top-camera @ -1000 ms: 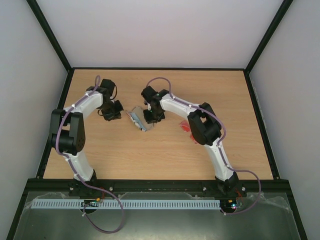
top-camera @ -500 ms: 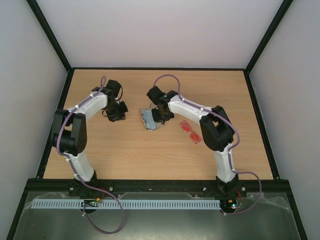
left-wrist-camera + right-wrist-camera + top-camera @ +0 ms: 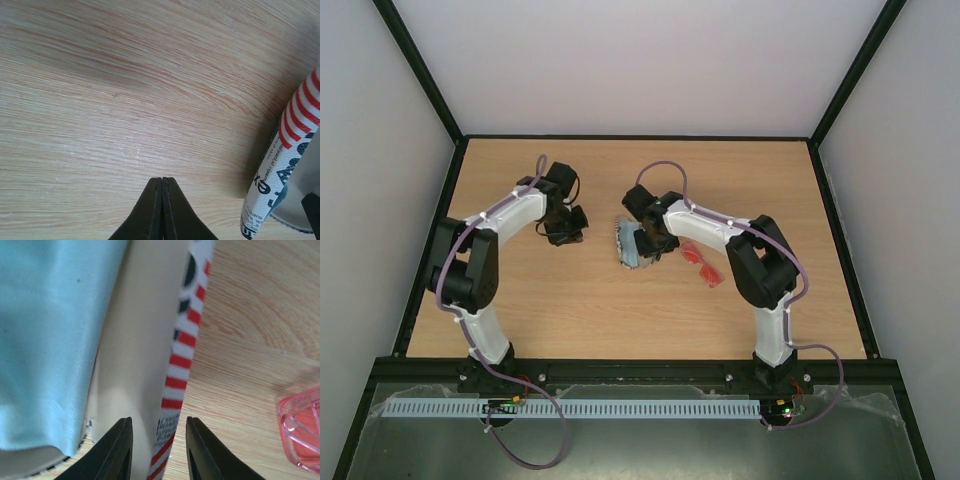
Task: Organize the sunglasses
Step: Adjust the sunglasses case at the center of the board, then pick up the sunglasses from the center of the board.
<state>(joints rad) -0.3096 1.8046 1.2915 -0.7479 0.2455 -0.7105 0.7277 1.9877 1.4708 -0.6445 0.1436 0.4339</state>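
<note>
The sunglasses [image 3: 701, 263] lie flat on the worktop [image 3: 570, 310], outside the case [image 3: 632, 245], just beside it at about 4 o'clock in the overhead view. Nothing of mine touches them. From my right wrist I see only one pink lens, low at 4 o'clock.

My right gripper [image 3: 157, 452] straddles the case's striped edge. One finger is on the cream inner side and one on the outer side, and the jaws are partly open. A sliver of wood shows between the stripes and the outer finger, so I judge that I bracket the wall rather than clamp it. I take this spot because the case is open and lying on its back, and its wall is the easiest part to steady or reposition. The blue cloth [image 3: 45, 340] sits inside the case and fills much of the room the glasses will need.

My left gripper [image 3: 162, 210] is fully closed and holds nothing. It hovers low over bare wood at 9 o'clock of the case, whose striped side shows at its camera's 4 o'clock. From there it could brace the case from the other side.

As I read it, the packing itself is not yet begun: the case wants settling, the cloth sorting, then the glasses go in.
</note>
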